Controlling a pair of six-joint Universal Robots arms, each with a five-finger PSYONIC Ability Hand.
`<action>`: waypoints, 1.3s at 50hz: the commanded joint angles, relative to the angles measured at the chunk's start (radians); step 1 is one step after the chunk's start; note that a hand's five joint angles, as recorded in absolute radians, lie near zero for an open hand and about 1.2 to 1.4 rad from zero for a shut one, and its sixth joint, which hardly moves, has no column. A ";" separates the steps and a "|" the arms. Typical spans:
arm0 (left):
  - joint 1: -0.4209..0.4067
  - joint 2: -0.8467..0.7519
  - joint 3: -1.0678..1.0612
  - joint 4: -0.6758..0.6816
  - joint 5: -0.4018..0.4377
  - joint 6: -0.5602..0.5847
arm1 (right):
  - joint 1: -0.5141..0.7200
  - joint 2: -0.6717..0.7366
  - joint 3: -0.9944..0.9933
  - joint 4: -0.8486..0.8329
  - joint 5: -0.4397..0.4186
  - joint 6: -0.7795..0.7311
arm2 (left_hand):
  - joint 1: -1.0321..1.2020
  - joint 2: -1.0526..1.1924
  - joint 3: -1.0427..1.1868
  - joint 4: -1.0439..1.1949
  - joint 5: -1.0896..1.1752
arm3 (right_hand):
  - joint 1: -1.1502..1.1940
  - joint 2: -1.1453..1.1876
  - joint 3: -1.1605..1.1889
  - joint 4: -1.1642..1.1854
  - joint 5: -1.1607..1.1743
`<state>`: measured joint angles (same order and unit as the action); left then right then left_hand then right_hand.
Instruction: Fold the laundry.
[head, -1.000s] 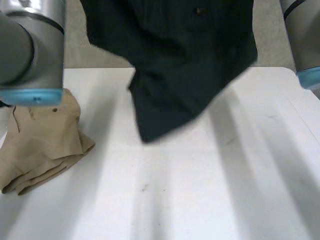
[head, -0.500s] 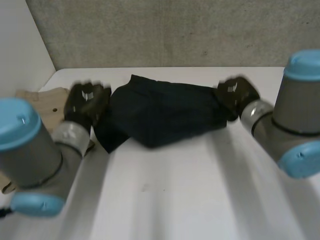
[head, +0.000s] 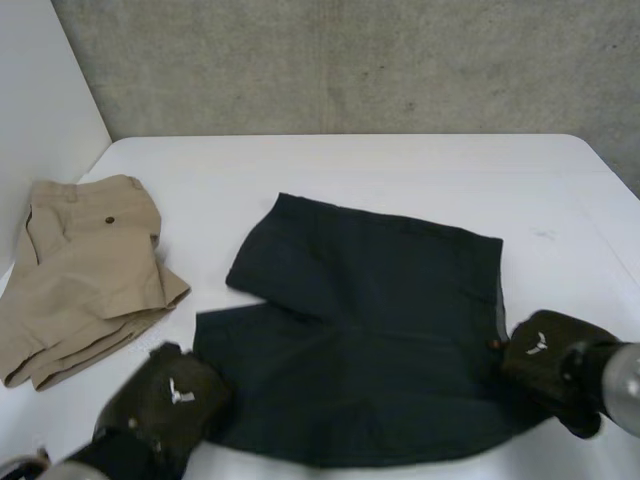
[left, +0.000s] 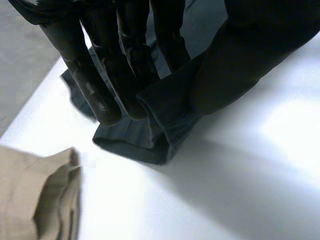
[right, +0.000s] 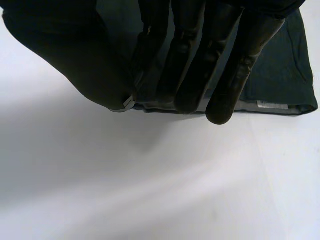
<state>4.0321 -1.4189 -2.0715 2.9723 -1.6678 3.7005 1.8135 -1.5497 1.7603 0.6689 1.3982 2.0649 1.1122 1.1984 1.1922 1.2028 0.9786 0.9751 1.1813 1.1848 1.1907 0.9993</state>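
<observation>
- Fingers (left: 97, 95) of the left hand (head: 168, 398) run straight and close together. With the thumb (left: 260, 45) set against them they pinch a corner of the dark shorts (head: 370, 330). The hem folds over and bunches just past the fingertips, held above the white table (head: 380, 165).
- On the right hand (head: 545, 355) the fingers (right: 225, 95) are likewise straight and side by side. The thumb (right: 75, 55) presses toward them, and the edge of the dark shorts is nipped between. A small label (right: 272, 105) lies on that edge just beside the fingertips.
- Between the two hands the dark shorts are spread out, their near edge running from one hand to the other. The leg openings are at the left hand's end and the waistband at the right hand's end. A small button (head: 492, 343) sits just beside the right hand.
- Beyond the left fingertips and off to their outer side lie the beige shorts (head: 90, 270), folded into a flat stack. They are apart from the dark shorts, with bare table between the two.
- Past the far edge of the dark shorts, well beyond both sets of fingertips, the table runs bare up to a grey wall (head: 350, 60).
</observation>
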 joint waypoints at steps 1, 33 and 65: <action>-0.071 0.005 0.088 -0.029 0.002 -0.002 | -0.088 -0.072 0.036 0.011 -0.128 -0.035 | 0.284 0.198 0.204 0.193 0.243 | 0.421 0.215 0.211 0.206 0.222; 0.045 -1.075 1.166 0.487 -0.056 0.003 | 0.061 0.553 -0.415 -0.885 0.189 0.400 | 0.284 0.198 0.204 0.193 0.243 | 0.421 0.215 0.211 0.206 0.222; 0.044 -1.002 1.096 0.387 -0.081 -0.022 | -0.080 0.602 -0.700 -0.032 -0.168 0.693 | 0.284 0.198 0.204 0.193 0.243 | -0.611 -0.817 -0.821 -0.827 -0.810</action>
<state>4.0742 -2.4106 -0.9866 3.3597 -1.7485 3.6781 1.7222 -1.0179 1.0437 0.6458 1.2093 2.7606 1.1122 1.1984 1.1924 1.2030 0.9786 0.3319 0.3930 0.3897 0.3679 0.1898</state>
